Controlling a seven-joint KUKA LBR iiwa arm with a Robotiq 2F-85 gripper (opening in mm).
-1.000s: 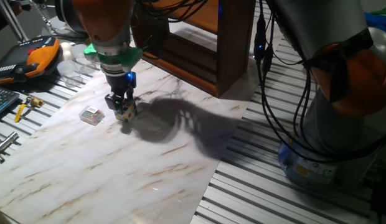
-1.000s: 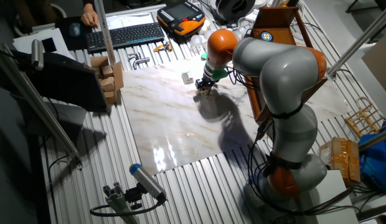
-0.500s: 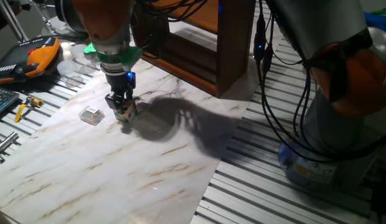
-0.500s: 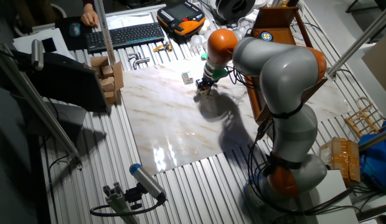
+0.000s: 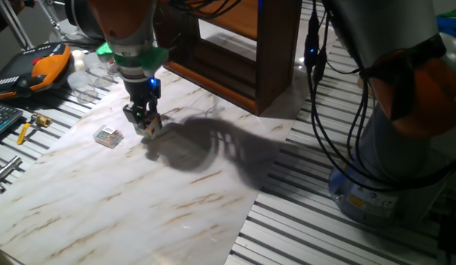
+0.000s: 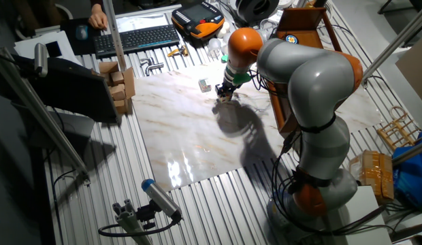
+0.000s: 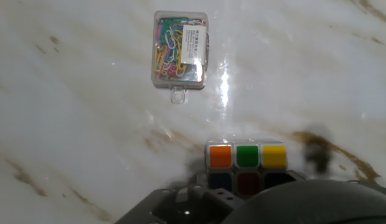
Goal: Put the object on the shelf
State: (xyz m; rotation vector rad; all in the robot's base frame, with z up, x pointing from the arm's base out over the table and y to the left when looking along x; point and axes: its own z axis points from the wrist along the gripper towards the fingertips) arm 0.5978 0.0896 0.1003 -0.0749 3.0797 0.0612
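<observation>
One arm reaching down, gripper (image 5: pixel 143 121) vertical, clamped on cube (image 5: pixel 149 126), above marble board (image 5: pixel 140 191).

Pincer (image 5: pixel 145 121) downward, clamped on cube (image 5: pixel 150 126)

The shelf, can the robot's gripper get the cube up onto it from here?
Probably yes. The gripper grips the cube just above the marble board, and nothing stands between it and the open front of the shelf.
</observation>
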